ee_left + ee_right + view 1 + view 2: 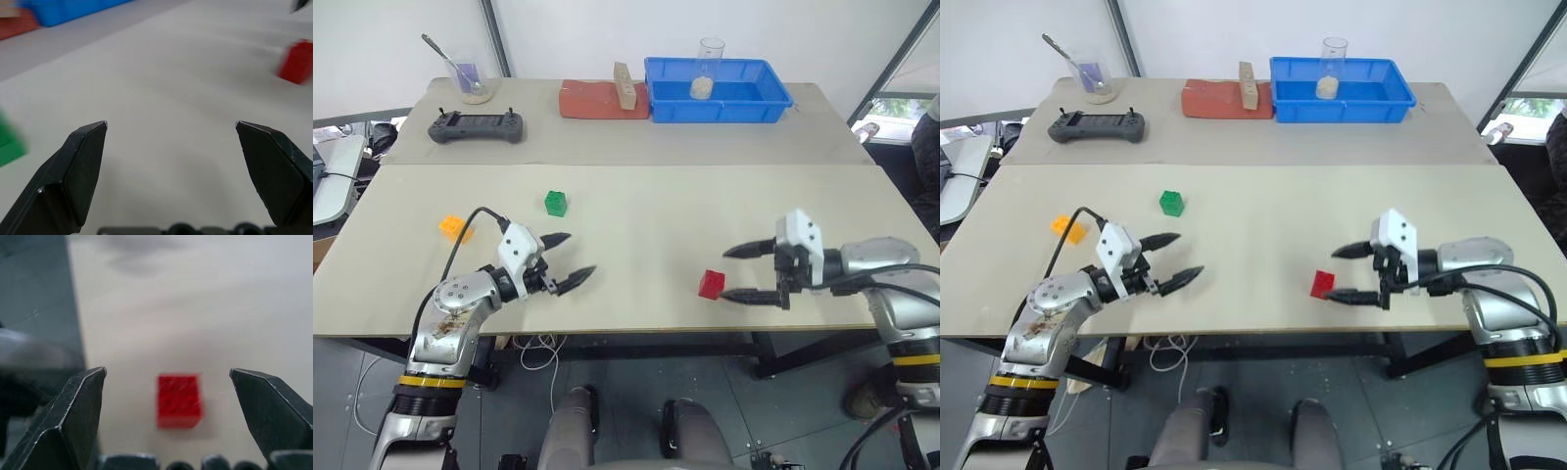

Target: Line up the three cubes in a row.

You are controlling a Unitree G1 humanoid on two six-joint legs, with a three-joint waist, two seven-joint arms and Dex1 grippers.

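While three cubes lie apart, one red cube (712, 284), one green cube (556, 203), one orange-yellow cube (455, 227).

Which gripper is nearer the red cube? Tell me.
Right. The right gripper hangs open just beside the red cube; the left gripper is open, far across the table.

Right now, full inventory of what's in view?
red cube: 1, red, near table, by right gripper
green cube: 1, green, near table, left of centre
orange-yellow cube: 1, near table, far left
tray: 1, blue, far table
clear cup: 1, in tray
slab: 1, red, beside tray
wooden block: 1, tan, on slab
controller: 1, dark grey, far table
beaker: 1, clear, far left
left gripper: open, empty
right gripper: open, empty
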